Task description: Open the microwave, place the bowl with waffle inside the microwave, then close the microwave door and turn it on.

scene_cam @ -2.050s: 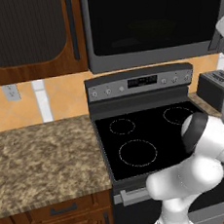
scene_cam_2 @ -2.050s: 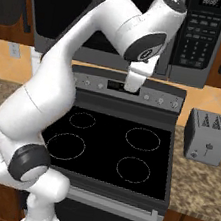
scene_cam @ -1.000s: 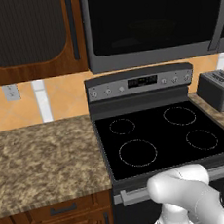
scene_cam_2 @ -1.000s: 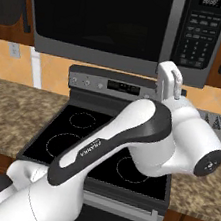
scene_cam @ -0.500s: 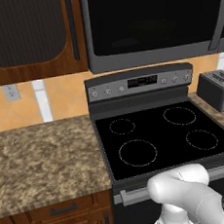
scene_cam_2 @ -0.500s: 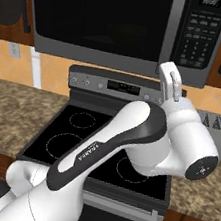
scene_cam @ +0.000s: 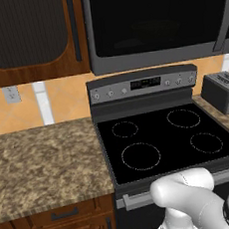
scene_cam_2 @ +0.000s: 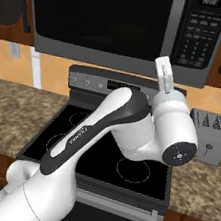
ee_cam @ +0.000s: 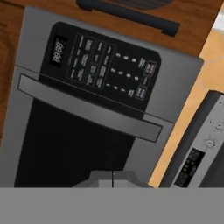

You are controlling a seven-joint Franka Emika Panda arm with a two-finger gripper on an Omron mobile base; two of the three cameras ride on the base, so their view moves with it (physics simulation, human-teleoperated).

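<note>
The microwave (scene_cam: 157,22) hangs over the stove with its door (scene_cam_2: 104,20) closed against the body. Its long handle bar (ee_cam: 87,107) runs beside the keypad (ee_cam: 100,65). My gripper (scene_cam_2: 162,61) points up just below the handle's lower end, a little in front of the microwave. In the hand view the two fingertips (ee_cam: 103,177) meet at a seam, so the gripper is shut with nothing in it. The bowl and the waffle are out of view.
A black-topped stove (scene_cam: 164,141) with a knob panel (scene_cam: 143,83) sits under the microwave. A grey toaster (scene_cam_2: 207,134) stands on the right counter. Granite counter (scene_cam: 46,158) extends left. Brown cabinet doors (scene_cam: 28,40) flank the microwave.
The arm swung from above the stove's back panel down and to the right. Over the last half second the hand shifted slightly left and up toward the microwave handle.
</note>
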